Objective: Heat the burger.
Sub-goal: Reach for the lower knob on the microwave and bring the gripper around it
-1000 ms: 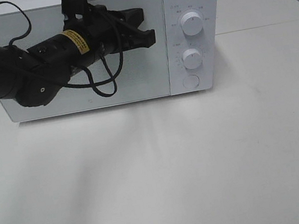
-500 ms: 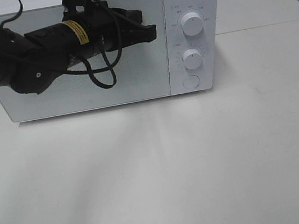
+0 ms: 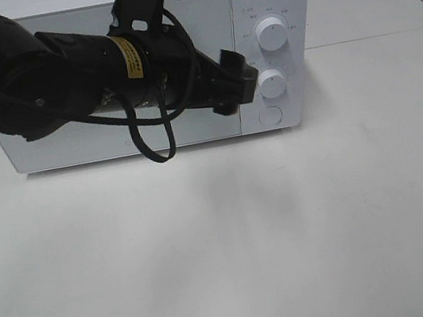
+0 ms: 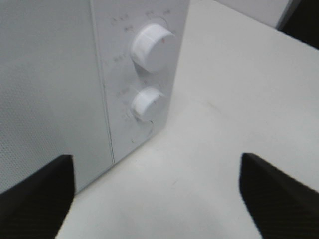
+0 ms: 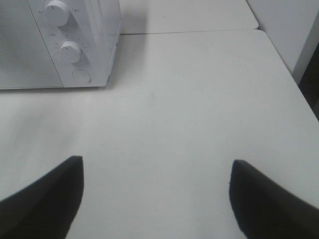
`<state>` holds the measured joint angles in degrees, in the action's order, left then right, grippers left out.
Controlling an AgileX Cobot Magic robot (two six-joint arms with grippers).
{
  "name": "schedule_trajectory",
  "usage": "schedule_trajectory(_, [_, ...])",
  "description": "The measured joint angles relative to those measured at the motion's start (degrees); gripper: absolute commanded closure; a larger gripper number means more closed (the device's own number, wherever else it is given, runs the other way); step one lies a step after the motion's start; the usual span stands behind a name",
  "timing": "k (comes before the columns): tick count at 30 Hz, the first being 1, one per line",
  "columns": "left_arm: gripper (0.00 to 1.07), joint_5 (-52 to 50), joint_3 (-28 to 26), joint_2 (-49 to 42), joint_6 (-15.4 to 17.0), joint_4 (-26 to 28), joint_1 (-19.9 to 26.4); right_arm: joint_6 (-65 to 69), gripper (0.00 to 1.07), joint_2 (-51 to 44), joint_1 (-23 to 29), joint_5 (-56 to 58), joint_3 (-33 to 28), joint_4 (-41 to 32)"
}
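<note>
Left gripper (image 3: 237,74), jaws spread and empty, backs away from the microwave's (image 3: 205,15) front.
Centre jaws around knob before clenching, then twist. Door shut, burger unseen. Right gripper (image 5: 154,199) released, idle.

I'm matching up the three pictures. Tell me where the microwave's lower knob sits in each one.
High camera: the lower knob is right of centre, in the upper part of the picture.
Left wrist: the lower knob is just under the upper knob.
Right wrist: the lower knob is between the upper knob and the round button.
Shared landmark: the upper knob, seen in all three.
</note>
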<state>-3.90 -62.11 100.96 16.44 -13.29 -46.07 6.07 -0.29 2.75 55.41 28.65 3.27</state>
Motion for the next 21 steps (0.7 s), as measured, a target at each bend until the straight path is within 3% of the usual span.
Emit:
schedule_trajectory(8, [0.07,18.6,0.0,-4.0,0.0,0.6,-4.3,0.0,0.31,0.0,0.0,0.0,0.0,0.0])
schedule_trajectory(10, [0.07,27.4,0.0,-5.7,0.0,2.0,-4.6,0.0,0.31,0.0,0.0,0.0,0.0,0.0])
schedule_trajectory(16, [0.07,36.2,0.0,-7.7,0.0,4.2,-4.4,0.0,0.31,0.0,0.0,0.0,0.0,0.0])
schedule_trajectory(21, [0.07,46.6,0.0,-11.7,0.0,6.5,-1.7,0.0,0.31,0.0,0.0,0.0,0.0,0.0])
